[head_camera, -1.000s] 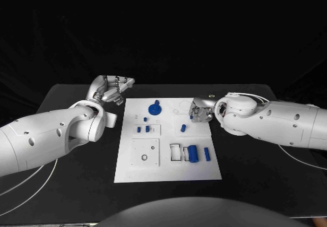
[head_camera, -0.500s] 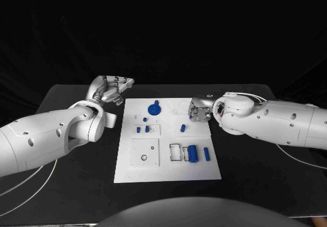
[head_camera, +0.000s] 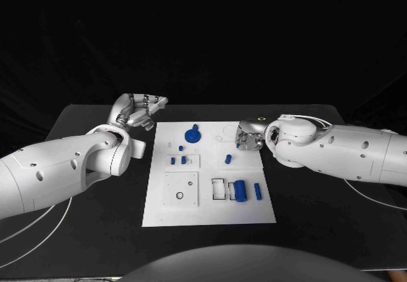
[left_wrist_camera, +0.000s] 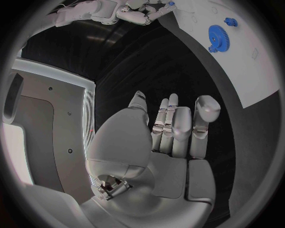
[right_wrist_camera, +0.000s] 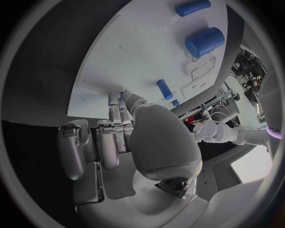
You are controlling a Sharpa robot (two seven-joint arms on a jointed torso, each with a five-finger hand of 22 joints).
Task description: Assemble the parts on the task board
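The white task board [head_camera: 212, 205] lies mid-table. A blue gear [head_camera: 193, 136] [left_wrist_camera: 216, 35] stands near its far edge. Small blue parts [head_camera: 178, 160] and a short blue peg [head_camera: 228, 158] [right_wrist_camera: 165, 89] sit at mid-board. A blue cylinder [head_camera: 241, 191] [right_wrist_camera: 204, 42] and a blue pin [head_camera: 257, 191] [right_wrist_camera: 192, 7] lie nearer me. My right hand [head_camera: 249, 140] [right_wrist_camera: 128, 128] hovers at the board's far right edge, and its fingertips pinch a small blue part [right_wrist_camera: 122, 95]. My left hand [head_camera: 138, 110] [left_wrist_camera: 172, 128] hangs off the board's far left corner, fingers loosely bent and holding nothing.
A raised square plate with a small ring hole [head_camera: 180, 189] sits on the board's near left. Open rectangular slots [head_camera: 219, 189] lie beside the cylinder. Black table [head_camera: 84, 235] surrounds the board on all sides.
My right hand has stayed in place while its fingers closed a little. The left hand and the parts on the board have not moved.
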